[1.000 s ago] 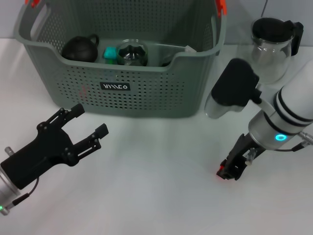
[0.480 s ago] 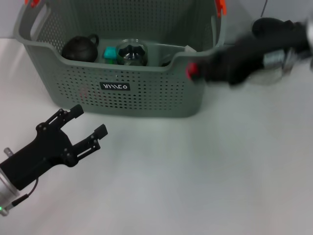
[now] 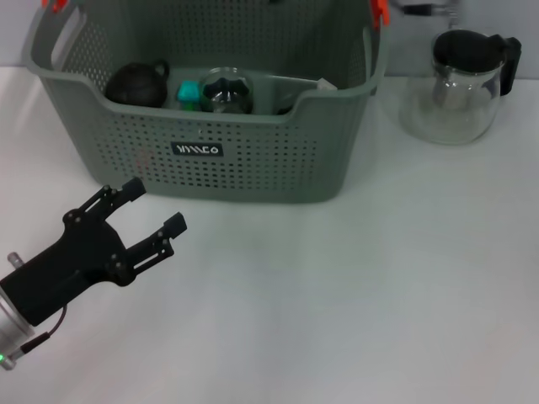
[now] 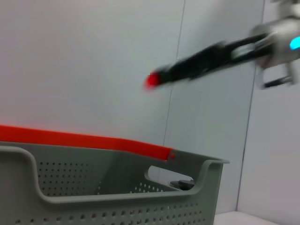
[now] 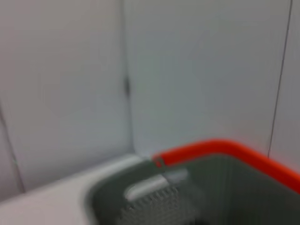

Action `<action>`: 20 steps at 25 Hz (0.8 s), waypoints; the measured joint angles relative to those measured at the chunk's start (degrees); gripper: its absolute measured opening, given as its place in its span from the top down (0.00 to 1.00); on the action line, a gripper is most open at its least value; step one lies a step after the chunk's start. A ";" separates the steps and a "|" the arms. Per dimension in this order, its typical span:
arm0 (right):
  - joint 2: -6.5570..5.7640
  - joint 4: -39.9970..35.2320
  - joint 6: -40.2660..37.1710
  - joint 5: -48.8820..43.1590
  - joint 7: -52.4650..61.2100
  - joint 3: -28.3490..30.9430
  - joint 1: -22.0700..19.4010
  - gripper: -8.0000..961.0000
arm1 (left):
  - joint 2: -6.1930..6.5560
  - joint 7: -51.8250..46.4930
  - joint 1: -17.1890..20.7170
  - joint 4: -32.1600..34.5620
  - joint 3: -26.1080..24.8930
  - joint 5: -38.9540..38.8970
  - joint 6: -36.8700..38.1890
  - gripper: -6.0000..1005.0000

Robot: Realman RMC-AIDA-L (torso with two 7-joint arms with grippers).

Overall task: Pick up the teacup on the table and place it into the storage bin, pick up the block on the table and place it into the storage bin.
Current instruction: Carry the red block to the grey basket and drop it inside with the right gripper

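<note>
The grey-green storage bin (image 3: 253, 160) stands at the back of the table; its orange-edged rim (image 5: 211, 146) shows at the lower right of the right wrist view. Inside lie a dark round cup with a handle (image 3: 137, 84), a teal piece (image 3: 189, 91) and a glass cup (image 3: 227, 93); I cannot tell which is the teacup. My right gripper (image 4: 164, 76) is out of the head view. The left wrist view shows it blurred, high above the bin (image 4: 117, 197), with the red block (image 4: 150, 81) at its tip. My left gripper (image 3: 152, 206) hovers open in front of the bin's left side, holding nothing.
A glass teapot (image 3: 459, 84) with a black lid and handle stands to the right of the bin. White table surface (image 3: 354, 295) stretches in front of the bin. A pale wall rises behind it.
The right arm rose from the table at the right with the red block, swept past the bin's right corner and left the head view. The left arm has not moved.
</note>
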 joint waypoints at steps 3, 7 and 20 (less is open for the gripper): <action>-0.26 17.08 5.96 -6.40 1.63 0.92 10.73 0.77 | 0.01 0.00 -0.04 0.00 0.00 0.00 -0.02 0.16; -0.26 32.85 13.93 -11.00 1.70 1.68 20.55 0.76 | 0.01 0.00 -0.04 -0.02 0.10 0.00 -0.05 0.16; -0.14 33.95 15.31 -12.12 2.03 1.41 21.42 0.73 | -0.09 0.00 0.38 -0.09 -0.02 0.00 0.10 0.16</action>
